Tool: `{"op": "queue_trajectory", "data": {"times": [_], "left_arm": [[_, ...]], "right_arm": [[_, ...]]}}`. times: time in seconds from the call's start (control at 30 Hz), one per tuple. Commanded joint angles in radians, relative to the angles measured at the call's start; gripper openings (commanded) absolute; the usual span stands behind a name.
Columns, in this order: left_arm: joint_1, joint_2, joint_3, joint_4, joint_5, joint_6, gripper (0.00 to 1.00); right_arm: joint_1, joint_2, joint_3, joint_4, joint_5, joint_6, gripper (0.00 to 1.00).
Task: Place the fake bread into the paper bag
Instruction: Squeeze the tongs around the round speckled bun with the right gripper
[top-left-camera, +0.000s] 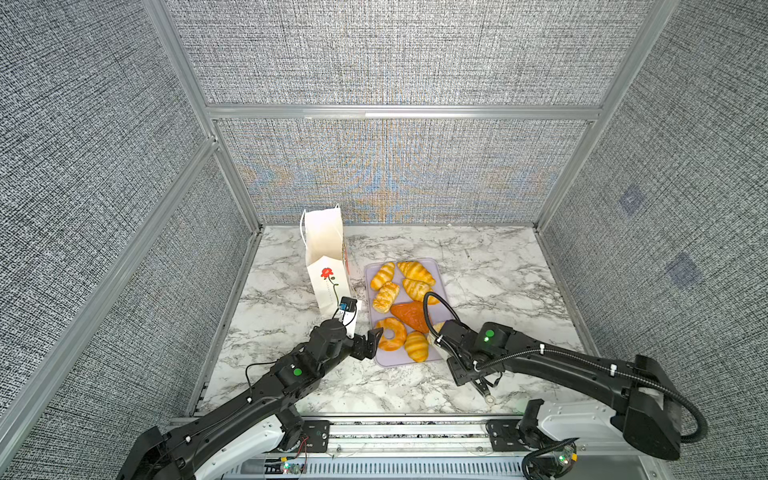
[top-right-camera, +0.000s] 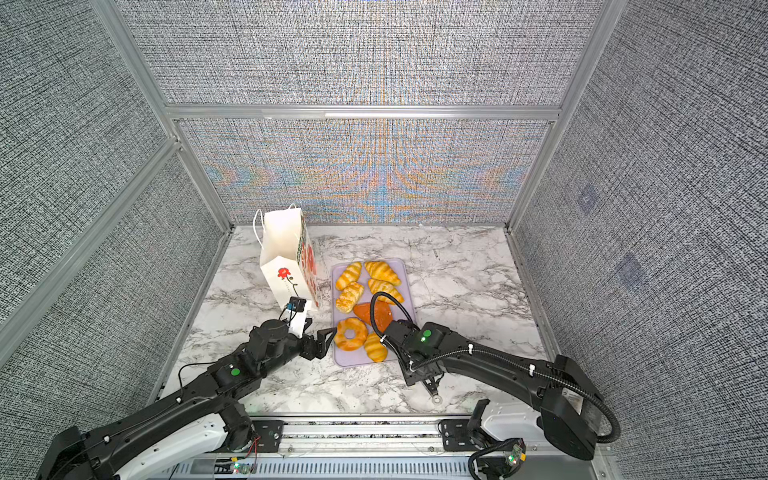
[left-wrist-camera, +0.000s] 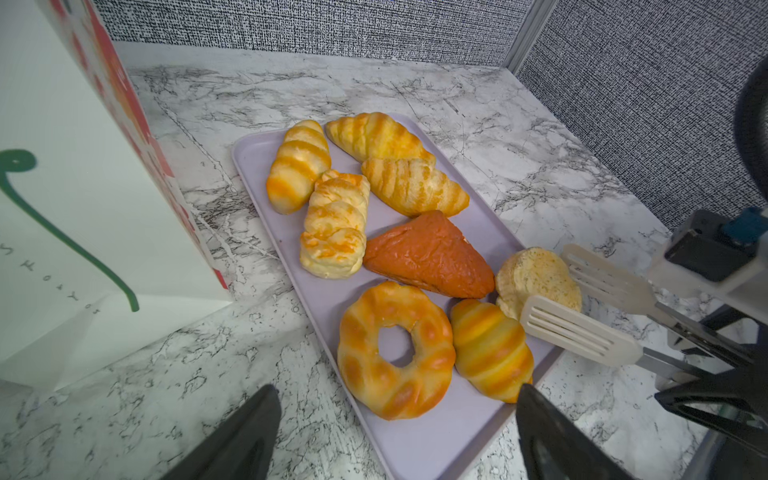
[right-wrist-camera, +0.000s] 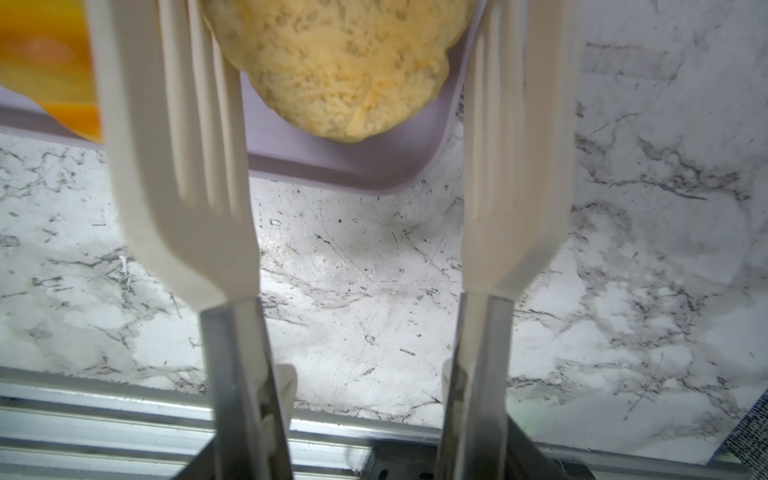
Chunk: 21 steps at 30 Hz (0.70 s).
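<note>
You had the pale round bun (left-wrist-camera: 536, 274) at the near right corner of the lilac tray (left-wrist-camera: 257, 166). That was the corner farthest from the paper bag (top-left-camera: 326, 249), which stood upright on the marble table (top-left-camera: 478, 270) just beside the tray's left long edge. Your right gripper (left-wrist-camera: 706, 374) was clamped on a pair of tongs (left-wrist-camera: 582, 332). Their two white slotted paddles (left-wrist-camera: 611, 282) stood apart with the bun between them; the views did not settle whether either paddle touched it. The tongs reached in from the near right over the tray's corner, so the bun lay straight ahead along their length. Being round, it offered no long axis to line up with. All eight pieces of the fake bread (top-left-camera: 409, 313) lay on the tray. Your left gripper (top-left-camera: 371, 343) hung empty with its jaws wide, just off the tray's near left edge by the ring doughnut (left-wrist-camera: 395, 349), nearer the bag than the bun. By my reading the right arm was the one placed for this piece, and the carry would have to cross the whole tray leftward to the bag's narrow mouth.
</note>
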Motion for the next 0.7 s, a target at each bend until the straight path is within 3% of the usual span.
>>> {"op": "queue_trajectory", "data": {"times": [0.0,0.17,0.53,0.67], "left_arm": [[-0.002,0.001,-0.001,-0.002,0.002,-0.001,0.90],[-0.003,0.002,-0.003,-0.003,-0.002,-0.004,0.90],[-0.004,-0.012,-0.029,0.015,-0.009,-0.024,0.91],[-0.003,-0.030,-0.044,0.026,-0.016,-0.029,0.93]], "right_arm": [[-0.008,0.009,0.008,0.001,-0.007,-0.023,0.64],[-0.020,0.029,0.013,0.014,-0.029,-0.045,0.63],[-0.037,-0.001,-0.001,0.031,-0.047,-0.052,0.46],[-0.044,-0.024,-0.001,0.034,-0.050,-0.054,0.45]]}}
